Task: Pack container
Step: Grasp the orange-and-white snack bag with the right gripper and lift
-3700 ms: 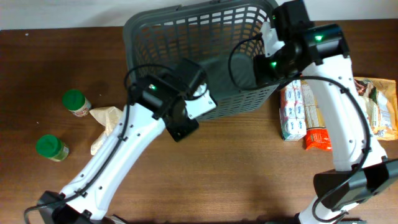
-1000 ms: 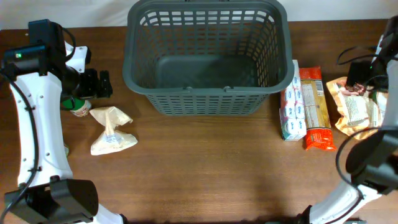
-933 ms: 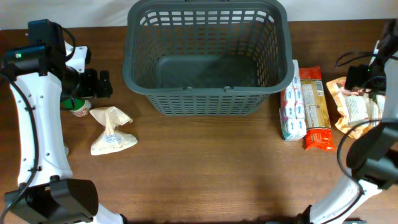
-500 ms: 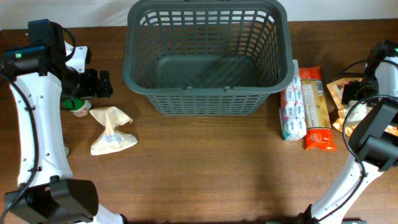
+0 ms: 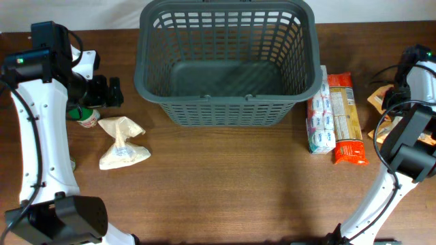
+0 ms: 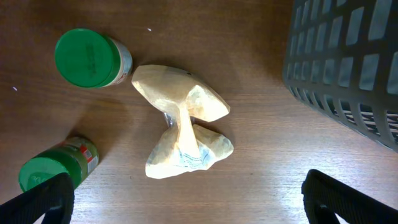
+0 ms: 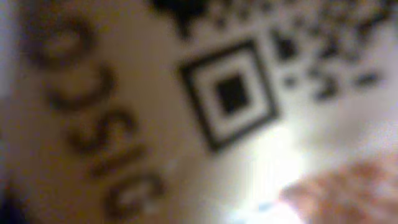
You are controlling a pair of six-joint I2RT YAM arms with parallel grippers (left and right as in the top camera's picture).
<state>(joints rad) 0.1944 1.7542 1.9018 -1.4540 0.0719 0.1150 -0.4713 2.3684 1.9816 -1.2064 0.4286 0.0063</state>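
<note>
The container (image 5: 228, 101), a big dark grey slotted basket, stands at the back middle with nothing showing inside; its corner appears in the left wrist view (image 6: 348, 62). My left gripper (image 5: 109, 92) hangs open to its left, above a crumpled beige bag (image 5: 122, 144) (image 6: 183, 121), fingertips (image 6: 37, 199) wide apart and holding nothing. My right arm (image 5: 417, 64) is at the far right edge over a tan snack bag (image 5: 379, 101). Blurred print and a QR code on a package (image 7: 230, 93) fill the right wrist view, and its fingers do not show.
Two green-lidded jars lie left of the beige bag, both upright (image 6: 90, 59) (image 5: 83, 117). A white multipack (image 5: 318, 122) and an orange packet (image 5: 346, 126) lie right of the basket.
The right arm has swung in over the tan snack bag and come down close to it, covering most of it. The left arm has stayed put in the last second.
</note>
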